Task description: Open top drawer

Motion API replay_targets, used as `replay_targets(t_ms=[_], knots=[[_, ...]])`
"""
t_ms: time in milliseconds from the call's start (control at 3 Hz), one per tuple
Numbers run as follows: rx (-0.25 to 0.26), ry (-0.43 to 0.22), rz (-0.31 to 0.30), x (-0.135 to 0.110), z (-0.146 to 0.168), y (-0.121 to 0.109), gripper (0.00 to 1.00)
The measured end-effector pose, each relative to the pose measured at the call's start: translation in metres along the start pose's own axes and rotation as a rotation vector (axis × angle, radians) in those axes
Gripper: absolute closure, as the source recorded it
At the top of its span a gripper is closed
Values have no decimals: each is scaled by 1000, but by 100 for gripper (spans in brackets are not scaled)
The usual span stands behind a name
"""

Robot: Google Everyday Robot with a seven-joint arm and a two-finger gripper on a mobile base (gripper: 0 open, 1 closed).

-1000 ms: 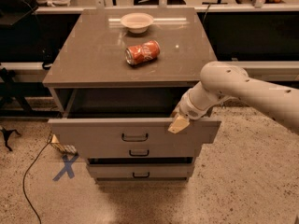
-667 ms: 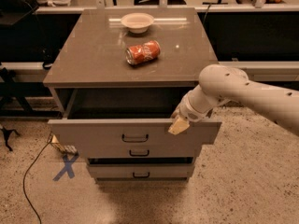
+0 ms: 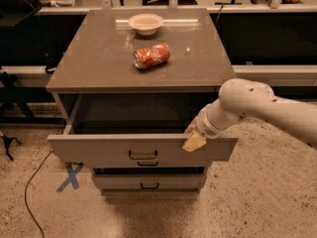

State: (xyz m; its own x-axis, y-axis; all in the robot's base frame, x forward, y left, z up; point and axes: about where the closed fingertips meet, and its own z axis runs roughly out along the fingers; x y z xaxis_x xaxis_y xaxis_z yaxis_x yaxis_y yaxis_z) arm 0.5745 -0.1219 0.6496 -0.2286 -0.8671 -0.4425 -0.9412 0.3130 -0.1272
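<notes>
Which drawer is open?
The top drawer: its front stands far out, dark box exposed. The lower drawers sit farther back. The gripper is at its front's top edge.

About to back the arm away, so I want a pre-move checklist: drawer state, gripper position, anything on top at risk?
1. The top drawer is pulled out, box exposed: ok.
2. The gripper is at the drawer front's top edge, right of the handle: ok.
3. Hold on the panel: still gripped.
4. The soda can lies on the cabinet top, back from the edge: ok.
5. The bowl is upright near the back: ok.
</notes>
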Motion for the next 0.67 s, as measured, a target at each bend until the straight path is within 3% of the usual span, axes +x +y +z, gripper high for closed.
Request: replay_targets(t_ms=[333,667], knots=[[0,-20,30,14,2,10,100],[0,-20,30,12,1,10,100]])
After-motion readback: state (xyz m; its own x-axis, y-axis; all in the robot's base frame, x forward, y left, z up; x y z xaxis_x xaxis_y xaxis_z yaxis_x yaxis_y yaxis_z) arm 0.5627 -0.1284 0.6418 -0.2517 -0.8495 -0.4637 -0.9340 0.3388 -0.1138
